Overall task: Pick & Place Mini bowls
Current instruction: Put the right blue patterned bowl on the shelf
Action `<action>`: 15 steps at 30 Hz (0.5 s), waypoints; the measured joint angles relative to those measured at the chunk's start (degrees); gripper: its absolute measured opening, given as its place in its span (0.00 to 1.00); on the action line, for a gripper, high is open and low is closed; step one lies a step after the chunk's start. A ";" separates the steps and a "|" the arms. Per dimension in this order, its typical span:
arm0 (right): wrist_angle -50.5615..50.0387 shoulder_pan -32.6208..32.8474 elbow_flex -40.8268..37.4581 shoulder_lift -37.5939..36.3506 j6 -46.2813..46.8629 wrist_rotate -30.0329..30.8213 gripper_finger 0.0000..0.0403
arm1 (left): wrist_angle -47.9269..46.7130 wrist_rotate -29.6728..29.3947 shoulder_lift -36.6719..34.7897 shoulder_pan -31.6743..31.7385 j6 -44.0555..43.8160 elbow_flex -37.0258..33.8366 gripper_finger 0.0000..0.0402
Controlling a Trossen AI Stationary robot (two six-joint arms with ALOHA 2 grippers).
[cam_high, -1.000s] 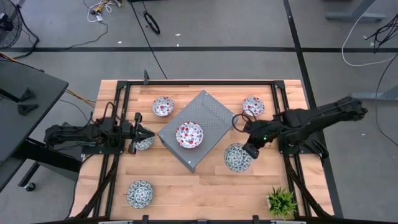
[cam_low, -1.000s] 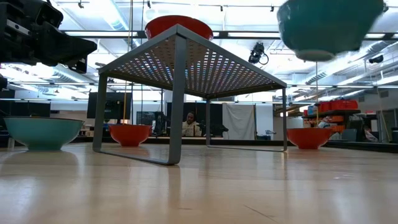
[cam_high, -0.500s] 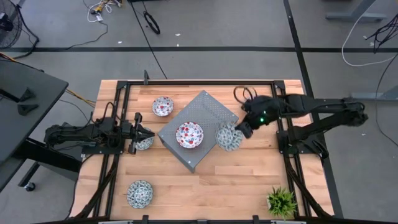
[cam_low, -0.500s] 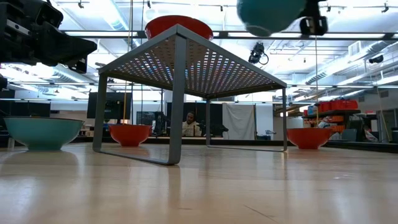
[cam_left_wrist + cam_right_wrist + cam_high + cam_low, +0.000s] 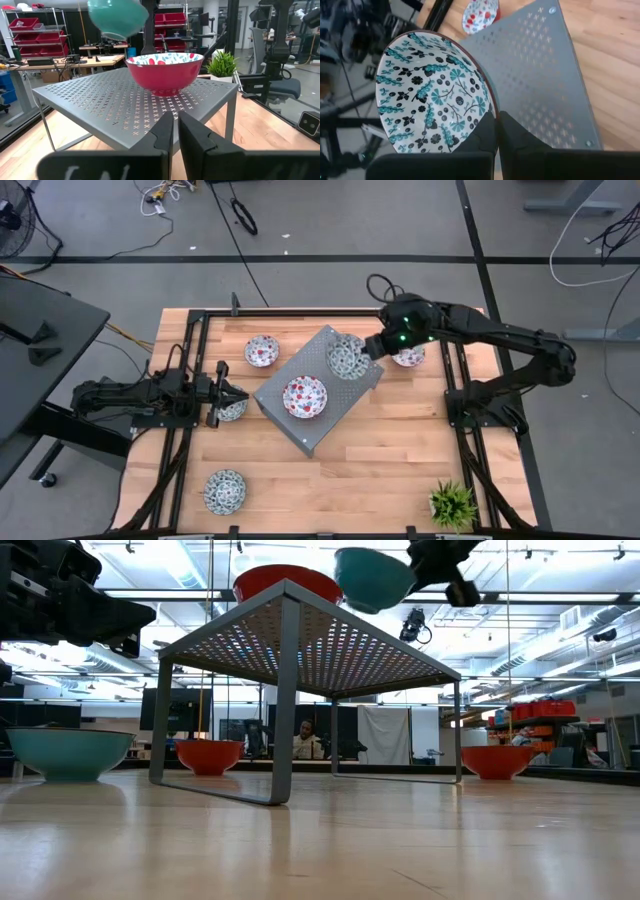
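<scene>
Your right gripper (image 5: 496, 120) holds its jaws clamped on the rim of a teal mini bowl (image 5: 347, 356), above the grey perforated stand (image 5: 300, 430), beside the red mini bowl (image 5: 304, 396). Level it, lower onto bare stand. The left gripper (image 5: 222, 393), jaws nearly together, waits beside the stand.

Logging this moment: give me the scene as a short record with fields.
right gripper: shut on the rim of a teal bowl, carried in the air over the rack
left gripper: shut, empty, raised over the table's left, beside the rack
on rack: one red bowl
on table: two red bowls, two teal bowls, plant
</scene>
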 joint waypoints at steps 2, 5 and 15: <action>0.36 -0.94 0.49 1.41 1.06 -1.24 0.00 | -0.01 0.00 -0.02 -0.01 0.02 -0.01 0.07; 0.38 -2.03 0.66 3.28 2.68 -3.07 0.00 | -0.01 0.00 -0.01 0.00 0.02 0.00 0.07; -0.99 -3.89 0.66 8.14 3.84 -5.95 0.00 | -0.02 0.00 0.00 -0.01 0.02 0.00 0.07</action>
